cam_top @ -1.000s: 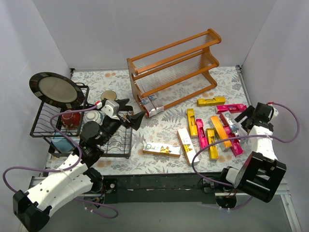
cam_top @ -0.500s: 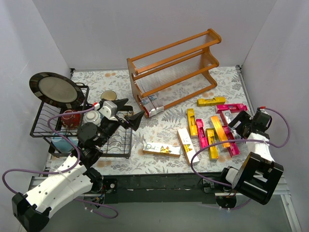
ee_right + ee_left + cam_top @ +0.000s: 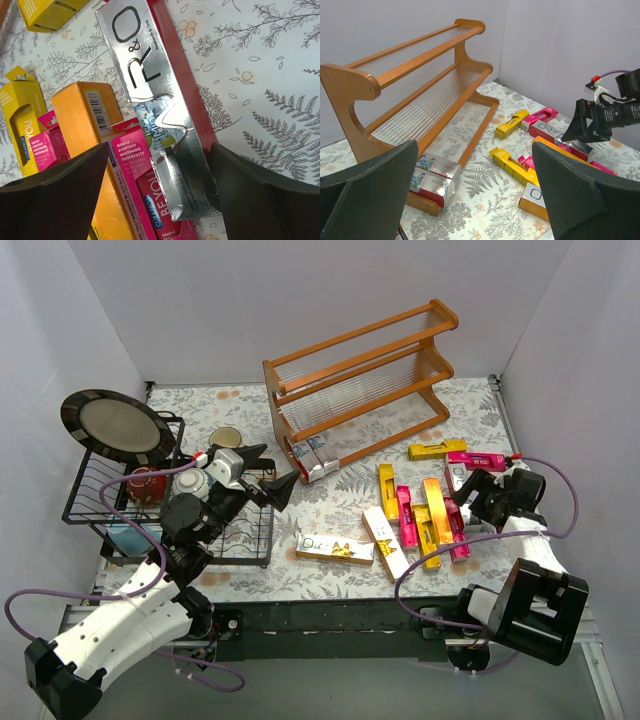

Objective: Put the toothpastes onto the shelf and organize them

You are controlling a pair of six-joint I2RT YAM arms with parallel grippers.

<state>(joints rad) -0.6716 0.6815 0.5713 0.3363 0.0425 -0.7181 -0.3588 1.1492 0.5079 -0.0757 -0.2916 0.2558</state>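
The orange-brown shelf (image 3: 360, 380) stands at the back middle and fills the left of the left wrist view (image 3: 420, 90). Two silver toothpastes (image 3: 312, 460) lie on its bottom tier's left end (image 3: 432, 177). Several magenta, yellow and silver toothpastes (image 3: 420, 515) lie heaped on the table right of centre. A white one (image 3: 335, 549) lies apart near the front. My right gripper (image 3: 478, 495) is open, low over the heap's right side, straddling a silver R&O carton (image 3: 150, 100) and a magenta one (image 3: 150, 200). My left gripper (image 3: 275, 475) is open and empty, left of the shelf.
A black wire dish rack (image 3: 120, 500) with a dark plate (image 3: 115, 425) and cups stands at the left, under my left arm. White walls close the back and both sides. The right arm's purple cable (image 3: 565, 510) loops by the right wall.
My right gripper has moved left into the heap and lower. The cartons there have slid left and bunched closer together. My left arm has hardly moved.
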